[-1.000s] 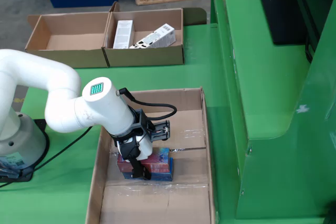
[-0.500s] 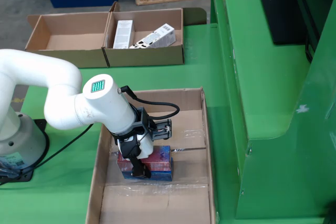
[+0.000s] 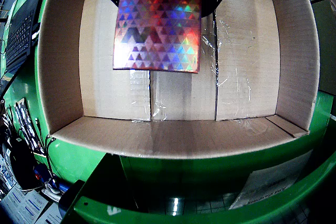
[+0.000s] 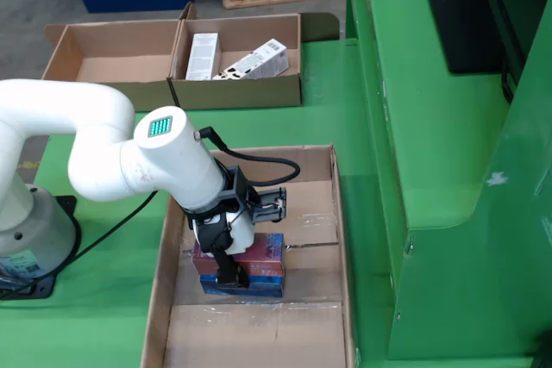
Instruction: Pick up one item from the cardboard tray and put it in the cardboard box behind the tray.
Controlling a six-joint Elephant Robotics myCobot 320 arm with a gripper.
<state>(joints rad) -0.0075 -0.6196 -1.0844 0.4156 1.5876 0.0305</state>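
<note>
- Holographic box fills the top centre of the gripper-mounted view, its triangle-patterned foil face shining red, blue and green; it hangs from the black gripper body above, over the inside of a cardboard container.
- Green table carries the arm and the cardboard boxes in the fixed view.
- White arm reaches from its base at the left of the fixed view, bent down over the near container.
- Large cardboard box lies under the arm, open-topped, with clear tape along its floor seams; the gripper-mounted view looks straight into it.
- Two smaller cardboard trays sit side by side at the far end of the table; the right one holds white cartons.
- Gripper holds the holographic box, which sits red over blue low inside the large cardboard box; whether it touches the floor is unclear.
- Its black jaws are closed against the item's sides, holding it.
</note>
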